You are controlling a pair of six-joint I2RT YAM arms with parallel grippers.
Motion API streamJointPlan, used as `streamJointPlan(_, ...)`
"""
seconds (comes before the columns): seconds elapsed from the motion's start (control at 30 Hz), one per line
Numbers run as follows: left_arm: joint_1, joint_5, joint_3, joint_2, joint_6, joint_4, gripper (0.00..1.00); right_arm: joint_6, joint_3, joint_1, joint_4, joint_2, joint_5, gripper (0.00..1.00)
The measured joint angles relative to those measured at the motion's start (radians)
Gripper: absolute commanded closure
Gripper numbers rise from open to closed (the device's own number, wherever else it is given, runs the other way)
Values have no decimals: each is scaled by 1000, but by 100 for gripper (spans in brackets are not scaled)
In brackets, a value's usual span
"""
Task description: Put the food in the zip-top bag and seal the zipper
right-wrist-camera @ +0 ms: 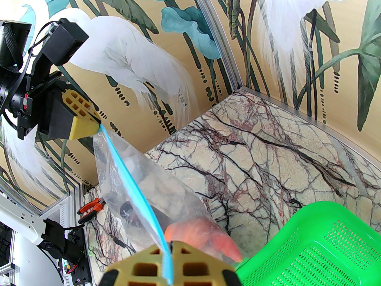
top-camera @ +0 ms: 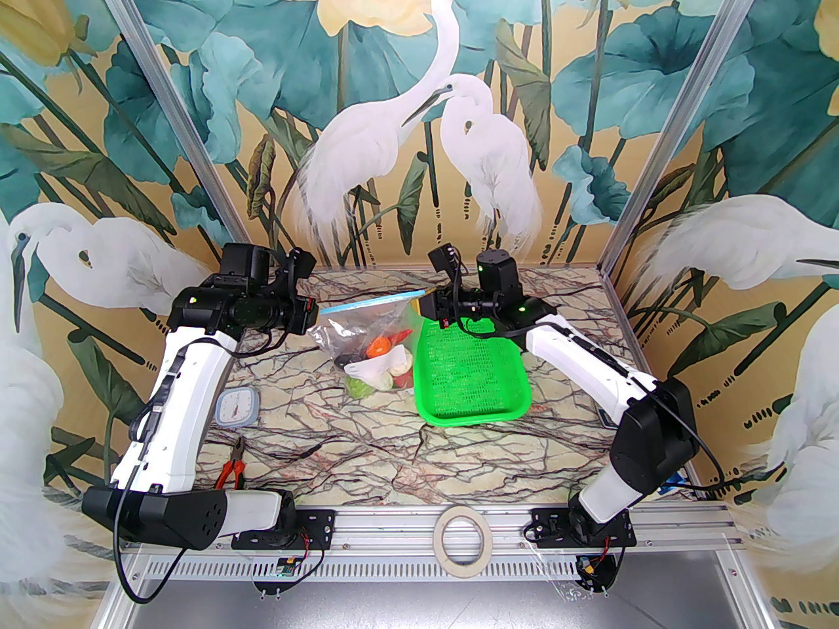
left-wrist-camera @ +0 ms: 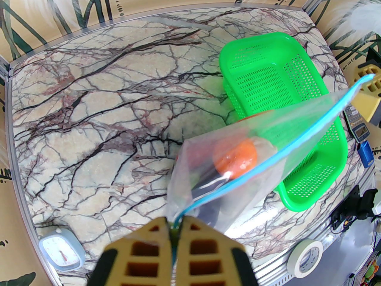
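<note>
The left hand (left-wrist-camera: 175, 223) and right hand (right-wrist-camera: 168, 250) are each clamped on one end of the zipper (right-wrist-camera: 134, 189). The zip-top bag (top-camera: 347, 344) sags between them over the bench's far middle, just beside the green basket (top-camera: 472, 417). The food (top-camera: 383, 364) is heavy and could drag the thin strip out of either pinch. I cannot tell whether the mouth is sealed; if it is not, tilting the bag would likely spill the food.

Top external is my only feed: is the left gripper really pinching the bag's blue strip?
Observer: Yes. The left gripper is shut on one end of the zipper of the zip-top bag.
Operator: And the right?
Observer: The right gripper is shut on the other end; the strip runs taut between them.
Operator: Any gap along it?
Observer: None seen; both wrist views show one unbroken blue line.
</note>
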Motion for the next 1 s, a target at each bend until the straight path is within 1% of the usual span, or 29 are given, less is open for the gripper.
streamJointPlan(0.4, 10, -5, -18, -10, -15, 4, 100, 3, 0, 0, 2, 0, 3, 100)
streamJointPlan(0.53, 11, -7, -85, -45, -34, 59, 100, 11, 0, 0, 3, 0, 3, 100)
streamJointPlan(0.77, 23, -5, -302, -201, -127, 247, 100, 22, 7, 32, -2, 0, 20, 100)
streamJointPlan(0.9, 23, -14, -374, -306, -179, 317, 100, 21, 38, 71, -27, 0, 37, 100)
streamJointPlan(1.0, 19, -23, -398, -386, -209, 333, 100, 11, 60, 105, -46, -2, 55, 100)
